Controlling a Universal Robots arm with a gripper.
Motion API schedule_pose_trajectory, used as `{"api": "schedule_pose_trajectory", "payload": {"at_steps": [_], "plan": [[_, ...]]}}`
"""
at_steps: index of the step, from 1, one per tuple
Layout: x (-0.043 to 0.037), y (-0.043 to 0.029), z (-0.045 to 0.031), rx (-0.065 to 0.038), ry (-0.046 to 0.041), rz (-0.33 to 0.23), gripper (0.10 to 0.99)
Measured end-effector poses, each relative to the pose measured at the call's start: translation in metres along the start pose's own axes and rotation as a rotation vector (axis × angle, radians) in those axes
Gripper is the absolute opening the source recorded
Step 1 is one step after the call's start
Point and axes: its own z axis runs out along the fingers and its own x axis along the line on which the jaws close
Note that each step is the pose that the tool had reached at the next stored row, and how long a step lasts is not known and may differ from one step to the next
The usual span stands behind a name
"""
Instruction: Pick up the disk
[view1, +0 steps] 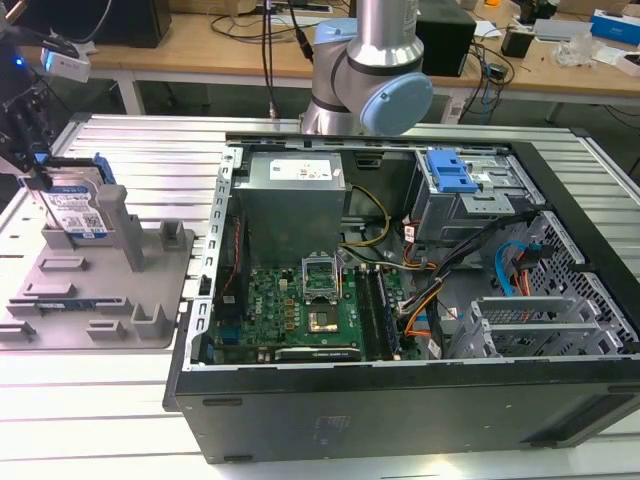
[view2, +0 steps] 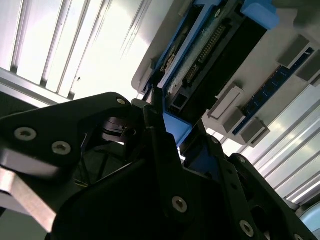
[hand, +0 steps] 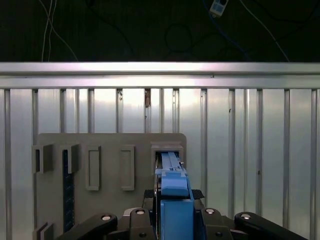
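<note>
The gripper (view1: 38, 178) fingers (hand: 150, 220) are clamped on the disk (view1: 78, 208) (blue-edged hard drive), which stands upright on edge in the grey holder (view1: 150, 320), at the exterior view's left.

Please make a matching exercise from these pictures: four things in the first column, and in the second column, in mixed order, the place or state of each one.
Things:
1. disk
2. grey holder
3. computer case
4. gripper

Places or states:
A. lies opened on the slatted table, towards the exterior view's right
B. stands upright on its edge, between the jaws
C. flat on the table, with upright posts, at the exterior view's left
D. closed on the top edge of the disk

Pairs: 1-B, 2-C, 3-A, 4-D
</note>
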Motion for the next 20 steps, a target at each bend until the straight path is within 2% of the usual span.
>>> {"api": "schedule_pose_trajectory", "payload": {"at_steps": [3, 6, 11, 15, 17, 20], "plan": [[0.0000, 0.0000, -0.0039, 0.000, 0.0000, 0.000, 0.365], [0.0001, 0.0000, -0.0111, 0.000, 0.0000, 0.000, 0.365], [0.0002, 0.0002, -0.0294, 0.000, 0.0000, 0.000, 0.365], [0.0004, 0.0003, -0.0606, 0.000, 0.0000, 0.000, 0.365], [0.0006, 0.0004, -0.0828, 0.000, 0.0000, 0.000, 0.365], [0.0008, 0.0005, -0.1011, 0.000, 0.0000, 0.000, 0.365]]}}
